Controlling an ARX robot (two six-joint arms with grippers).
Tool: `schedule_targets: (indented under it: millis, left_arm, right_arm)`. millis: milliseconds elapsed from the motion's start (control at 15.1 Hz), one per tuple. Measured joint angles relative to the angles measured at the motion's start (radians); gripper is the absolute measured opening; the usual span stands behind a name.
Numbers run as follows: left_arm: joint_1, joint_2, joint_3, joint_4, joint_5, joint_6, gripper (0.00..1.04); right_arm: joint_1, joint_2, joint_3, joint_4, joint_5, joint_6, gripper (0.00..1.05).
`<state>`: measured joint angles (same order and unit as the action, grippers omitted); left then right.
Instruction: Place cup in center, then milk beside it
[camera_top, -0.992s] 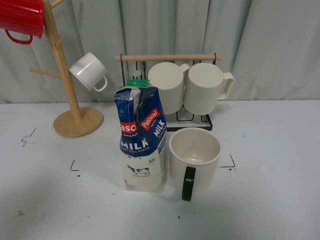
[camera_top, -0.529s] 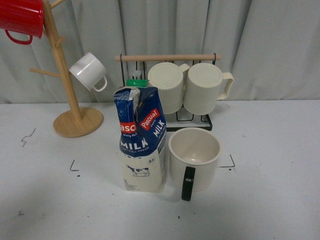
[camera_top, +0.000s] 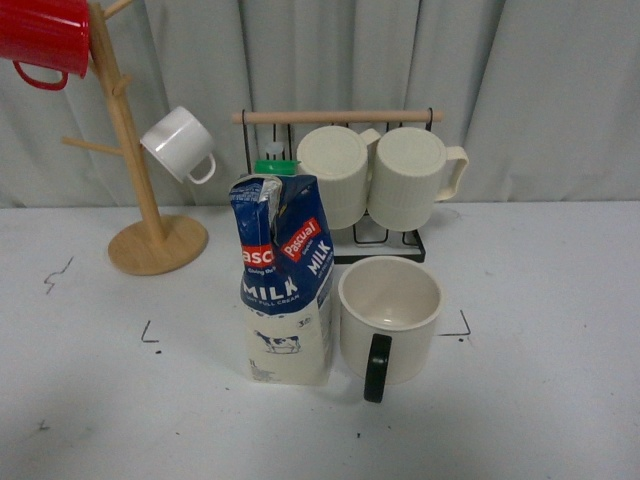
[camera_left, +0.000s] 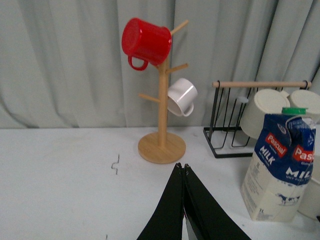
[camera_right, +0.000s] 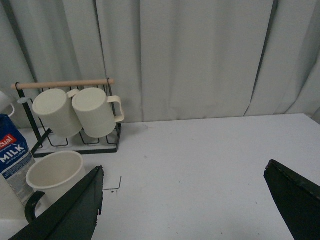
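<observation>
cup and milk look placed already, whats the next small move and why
Probably nothing more than keeping both arms back. The cup stands upright between the black corner marks, the milk upright close beside it. The left gripper is shut with nothing between its fingers, the right gripper open and empty, both clear of the two items. Any further nudge would risk tipping the carton.

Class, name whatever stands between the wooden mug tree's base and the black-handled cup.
In the front view, the milk stands between the mug tree base and the cup.

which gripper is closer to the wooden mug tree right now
Left, probably. The left gripper, shut, sits just in front of the mug tree; the right gripper, open, is off past the cup.
</observation>
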<state>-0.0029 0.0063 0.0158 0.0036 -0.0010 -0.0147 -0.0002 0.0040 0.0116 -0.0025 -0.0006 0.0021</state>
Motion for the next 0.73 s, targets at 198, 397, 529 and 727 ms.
schedule_targets:
  millis: [198, 397, 529, 727]
  left_arm:
    - [0.0, -0.002, -0.005, -0.006, 0.0, 0.0, 0.07]
    - [0.0, -0.002, -0.005, -0.007, 0.001, 0.0, 0.4]
    - [0.0, -0.002, -0.005, -0.007, 0.001, 0.0, 0.58]
    - [0.0, -0.002, -0.005, -0.007, 0.001, 0.0, 0.96]
  right_arm:
    - [0.0, 0.0, 0.0, -0.001, 0.0, 0.0, 0.98]
    - [0.0, 0.0, 0.0, -0.001, 0.0, 0.0, 0.98]
    - [0.0, 0.0, 0.0, -0.001, 0.0, 0.0, 0.98]
    - [0.0, 0.0, 0.0, -0.001, 0.0, 0.0, 0.98]
